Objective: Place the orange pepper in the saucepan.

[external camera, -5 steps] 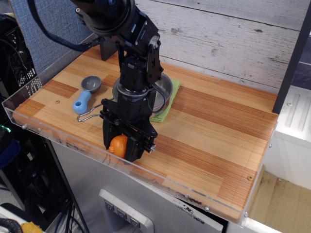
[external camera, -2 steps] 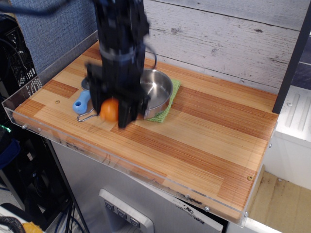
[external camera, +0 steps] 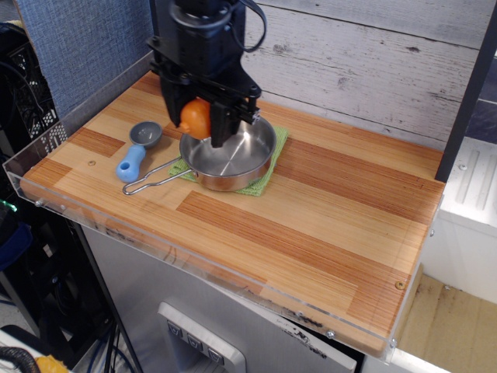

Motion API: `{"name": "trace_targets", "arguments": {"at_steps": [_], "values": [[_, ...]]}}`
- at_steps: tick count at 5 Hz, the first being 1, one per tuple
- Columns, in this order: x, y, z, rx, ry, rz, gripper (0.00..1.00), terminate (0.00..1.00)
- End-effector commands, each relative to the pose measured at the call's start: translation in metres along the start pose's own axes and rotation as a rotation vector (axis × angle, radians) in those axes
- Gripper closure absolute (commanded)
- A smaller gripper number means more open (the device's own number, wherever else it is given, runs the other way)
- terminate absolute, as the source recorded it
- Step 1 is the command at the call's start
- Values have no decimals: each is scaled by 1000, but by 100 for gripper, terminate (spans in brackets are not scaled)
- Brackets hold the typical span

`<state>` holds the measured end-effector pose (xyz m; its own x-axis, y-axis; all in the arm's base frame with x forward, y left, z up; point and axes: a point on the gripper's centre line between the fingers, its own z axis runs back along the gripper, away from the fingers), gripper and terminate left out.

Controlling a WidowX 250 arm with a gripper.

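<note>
The end effector (external camera: 196,118) pinches the orange pepper (external camera: 196,117) above the saucepan (external camera: 241,155) on its green cloth (external camera: 273,162). A grey-and-blue scoop (external camera: 137,149) lies just left; the bench (external camera: 334,210) lies bare rightward.

- Saucepan (external camera: 233,159) interior bare; open from above and right.
- Scoop (external camera: 140,148) just left of the wire handle (external camera: 151,177).
- Plank wall (external camera: 365,62) close behind.
- Right tabletop (external camera: 334,210) unobstructed.

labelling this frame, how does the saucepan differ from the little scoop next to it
The saucepan is shiny steel with a thin wire handle; the scoop is matte grey with a thick blue handle. The saucepan is far wider and sits on a green cloth; the scoop lies on bare wood. Both have round bowls and look empty.
</note>
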<state>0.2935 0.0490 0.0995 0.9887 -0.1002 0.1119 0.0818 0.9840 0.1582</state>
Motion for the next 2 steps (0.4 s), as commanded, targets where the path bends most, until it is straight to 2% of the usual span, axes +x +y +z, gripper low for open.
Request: {"name": "trace_targets", "arguments": {"at_steps": [1,2], "values": [[40,23,-38,24,84,46,100,0],[44,19,-50,30,117,35,100,0]]}}
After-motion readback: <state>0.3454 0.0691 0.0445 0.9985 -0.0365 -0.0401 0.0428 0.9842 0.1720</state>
